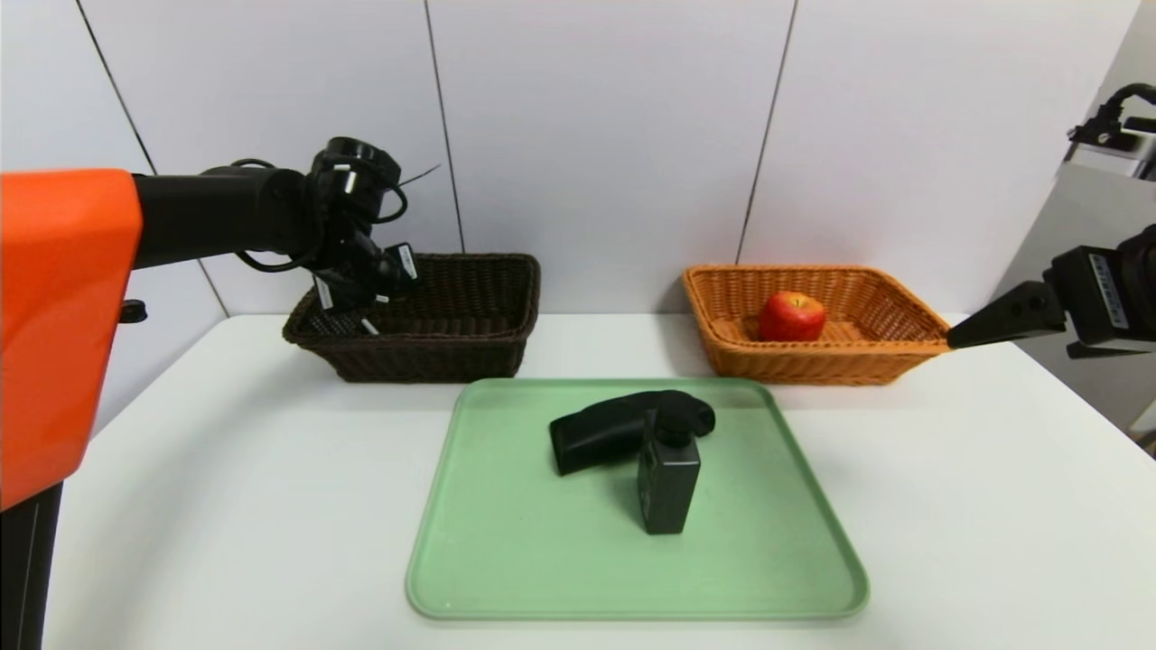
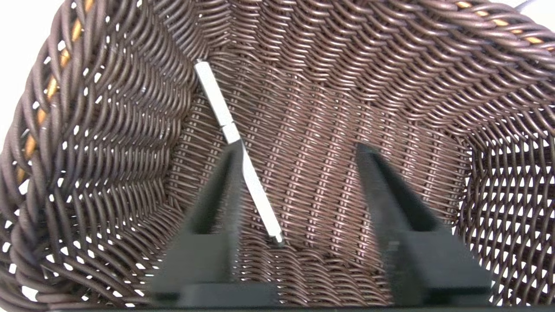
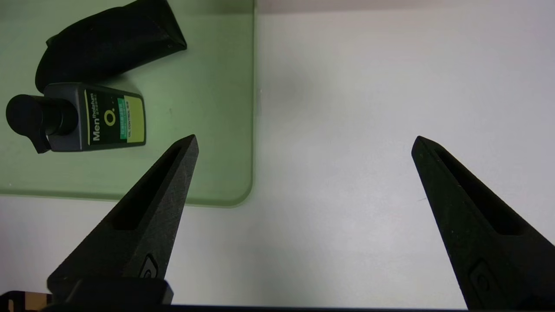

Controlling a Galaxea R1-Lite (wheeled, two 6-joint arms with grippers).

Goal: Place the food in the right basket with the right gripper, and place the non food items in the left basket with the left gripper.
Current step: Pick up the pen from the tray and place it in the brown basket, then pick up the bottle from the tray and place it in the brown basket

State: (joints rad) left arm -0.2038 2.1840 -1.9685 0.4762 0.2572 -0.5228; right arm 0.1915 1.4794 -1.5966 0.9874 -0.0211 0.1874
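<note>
1. Head view: apple (image 1: pixel 792 316) already in tan basket (image 1: pixel 894 357), far right of table. Food part looks done.
2. Left wrist view: white pen (image 2: pixel 236 149) flat on floor of dark basket (image 2: pixel 108 130), slanting toward a corner, one end just beside a wall. First non-food item delivered.
3. Left gripper (image 2: pixel 299 151) inside dark basket, over its floor, released: fingers (image 2: pixel 217 190) spread apart, nothing between them; one finger overlaps pen in view, contact can't be told. Head view shows same gripper (image 1: pixel 366 298) dipped over dark basket (image 1: pixel 470 348) at its left end.
4. Right gripper (image 3: pixel 303 143) wide open, empty, hovering over bare table beside tray corner. In head view only one fingertip (image 1: pixel 993 322) seen, just beside tan basket's right rim.
5. Left to do: scanner (image 1: pixel 623 433) and black bottle (image 1: pixel 668 478), both on green tray (image 1: pixel 506 578). Bottle stands upright w/ cap touching or overlapping scanner head; can't tell which from here. Right wrist view shows bottle (image 3: pixel 86 119) w/ yellow-green label, scanner (image 3: pixel 108 39) just beyond it.
6. Judgement: approx. half done; two non-food pieces remain for left arm, none for right.
7. Surface: white matte table (image 1: pixel 226 506), tray at centre front, baskets at back, well apart.
8. Room: pale panelled wall (image 1: pixel 596 135) w/ thin dark seams right behind baskets; some equipment (image 1: pixel 1115 117) at upper right edge, unclear.
</note>
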